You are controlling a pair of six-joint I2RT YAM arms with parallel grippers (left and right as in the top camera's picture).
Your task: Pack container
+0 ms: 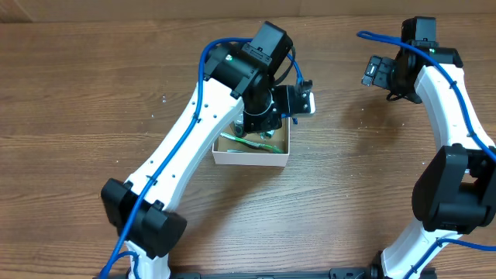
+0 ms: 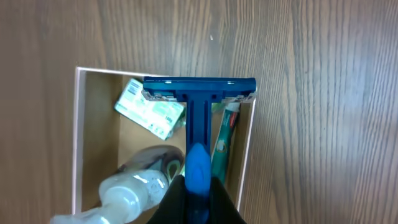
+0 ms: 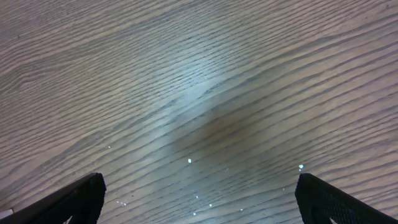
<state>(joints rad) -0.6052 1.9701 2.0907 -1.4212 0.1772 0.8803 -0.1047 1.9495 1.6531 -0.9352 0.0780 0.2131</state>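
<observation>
- Overhead: we see the box [image 1: 252, 157] near the middle of the bench [image 1: 77, 93], with the left arm [image 1: 194, 132] reaching over it. The right end effector [image 1: 377, 72] hangs well apart, at the far right.
- Left wrist: our left end effector [image 2: 199, 205] is clenched on a blue razor [image 2: 199, 118], whose head hovers by one wall of the box. Inside lie a clear bottle [image 2: 134, 186], a green-and-white packet [image 2: 150, 109] and a tube [image 2: 225, 134].
- Right wrist: the fingers [image 3: 68, 202] stand wide apart, grasping nothing, above the bench's wood grain.
</observation>
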